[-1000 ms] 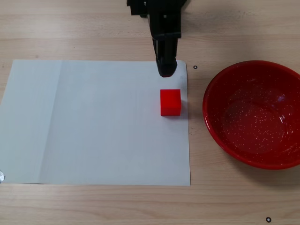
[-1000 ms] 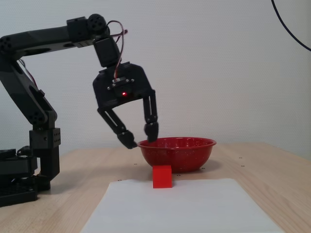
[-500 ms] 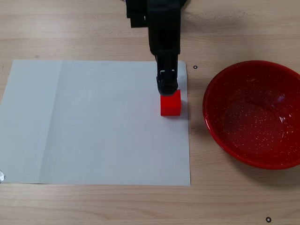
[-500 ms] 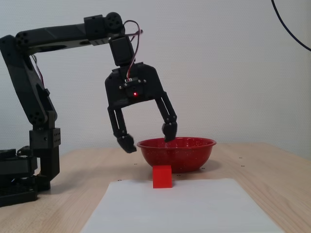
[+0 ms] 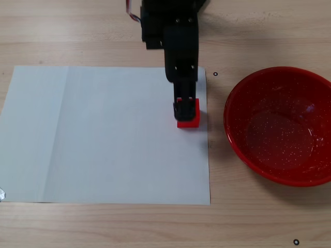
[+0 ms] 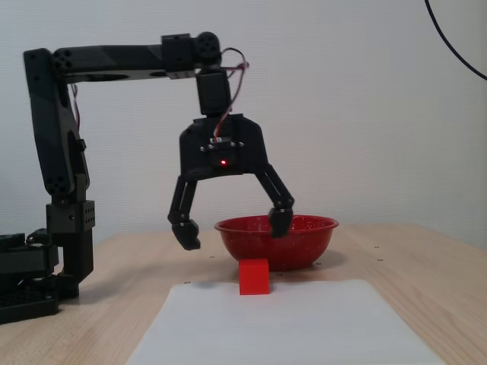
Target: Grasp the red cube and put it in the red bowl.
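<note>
From the top-down fixed view, the red cube (image 5: 189, 117) sat near the right edge of a white paper sheet (image 5: 103, 134), with the black gripper (image 5: 184, 106) right over it and hiding part of its top. The red bowl (image 5: 243, 134) was off to the right on the wooden table (image 5: 103, 222), clear of the paper and empty. You couldn't tell the jaw spread from up there.

The side-on fixed view was way more useful: the gripper (image 6: 231, 227) hung above the cube (image 6: 254, 276) with its jaws spread wide and nothing in them, fingertips clearly higher than the cube's top. The bowl (image 6: 304, 247) sat just behind the cube.

Handling-wise, my guess was the cube's light and rigid, matte with sharp edges, so two opposite flat faces should pinch fine without slipping. The paper's smooth, so a bump could slide it. The bowl looked glossy and hard, speckled inside, with a wide mouth that's an easy drop target.
</note>
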Controlling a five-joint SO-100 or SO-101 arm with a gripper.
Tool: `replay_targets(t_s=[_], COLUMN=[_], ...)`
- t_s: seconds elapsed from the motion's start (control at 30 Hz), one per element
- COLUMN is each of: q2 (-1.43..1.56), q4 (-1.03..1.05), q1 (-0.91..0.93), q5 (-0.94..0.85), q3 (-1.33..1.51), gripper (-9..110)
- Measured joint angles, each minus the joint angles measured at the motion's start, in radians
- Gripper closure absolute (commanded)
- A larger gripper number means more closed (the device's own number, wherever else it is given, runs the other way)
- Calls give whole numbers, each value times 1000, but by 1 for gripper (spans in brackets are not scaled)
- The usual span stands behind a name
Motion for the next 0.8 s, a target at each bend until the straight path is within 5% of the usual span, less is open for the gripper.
replay_targets(t_s=[0.8], q2=[-273], q4=[64], q1=[35], q5=[-17], q3=[-167], gripper=[45])
